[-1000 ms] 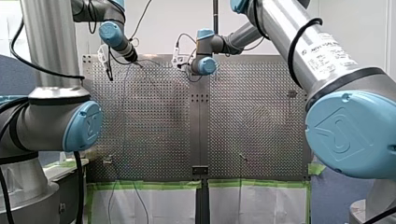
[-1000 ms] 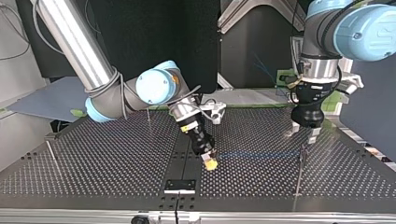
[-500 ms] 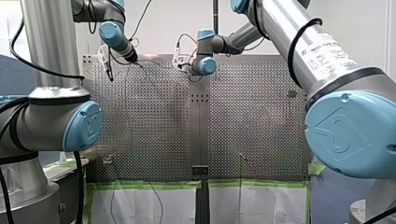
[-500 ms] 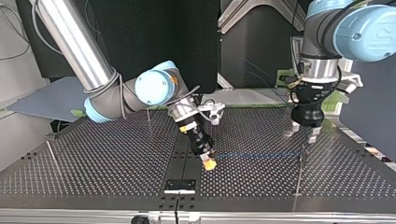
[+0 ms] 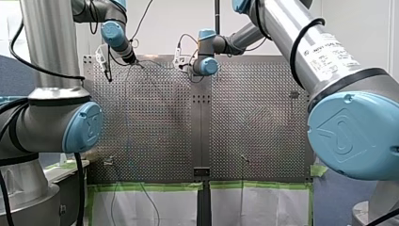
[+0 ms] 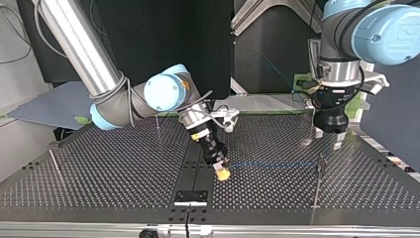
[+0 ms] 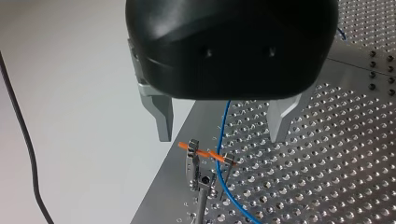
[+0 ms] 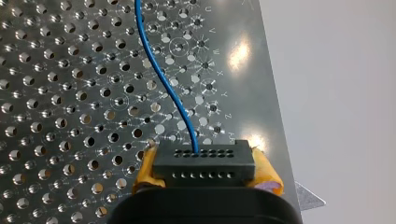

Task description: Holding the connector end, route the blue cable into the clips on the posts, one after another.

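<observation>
While open as before, left pincer (image 6: 329,141) nearer top view's right.

You've got the thin blue cable (image 8: 161,70) coming out of the black rectangular connector (image 8: 204,163), its face dotted with holes, pinched in the right gripper (image 8: 205,171). The cable runs straight across to the thin metal post (image 6: 317,183) and crosses its orange clip (image 7: 205,153); whether it's seated, you can't tell.
</observation>
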`<state>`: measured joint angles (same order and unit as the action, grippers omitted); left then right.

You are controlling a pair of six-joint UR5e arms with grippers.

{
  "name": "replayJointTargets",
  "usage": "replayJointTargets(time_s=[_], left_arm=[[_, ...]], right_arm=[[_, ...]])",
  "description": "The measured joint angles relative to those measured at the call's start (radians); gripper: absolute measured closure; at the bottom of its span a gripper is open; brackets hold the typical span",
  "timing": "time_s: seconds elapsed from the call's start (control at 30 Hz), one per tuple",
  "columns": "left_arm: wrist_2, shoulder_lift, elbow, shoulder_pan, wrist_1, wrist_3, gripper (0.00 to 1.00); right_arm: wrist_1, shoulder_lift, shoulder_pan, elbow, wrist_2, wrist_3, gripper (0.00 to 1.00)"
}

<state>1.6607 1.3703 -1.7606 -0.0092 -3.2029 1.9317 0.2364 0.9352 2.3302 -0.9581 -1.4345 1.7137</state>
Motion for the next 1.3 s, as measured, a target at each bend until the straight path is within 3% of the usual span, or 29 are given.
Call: replayJointTargets(time_s=[0.23,0.5,0.73,0.97,1.3], left_arm=[[-0.006,0.0,0.0,-0.006,0.02,-0.026,0.0],[-0.051,0.002,0.0,-0.016,0.067,-0.078,0.0],[-0.101,0.059,0.0,-0.031,0.088,-0.142,0.0],[-0.106,0.117,0.001,-0.038,0.117,-0.218,0.0],[-0.107,0.123,0.024,-0.046,0.148,-0.308,0.0]], right_arm=[[0.0,0.0,0.002,0.0,0.0,0.0,1.0],[-0.009,0.0,0.002,0.0,-0.001,-0.001,1.0],[-0.014,0.0,0.003,0.0,-0.001,0.0,1.0],[-0.016,0.0,0.004,0.0,-0.004,-0.003,1.0],[-0.014,-0.001,0.004,0.0,-0.006,-0.007,1.0]])
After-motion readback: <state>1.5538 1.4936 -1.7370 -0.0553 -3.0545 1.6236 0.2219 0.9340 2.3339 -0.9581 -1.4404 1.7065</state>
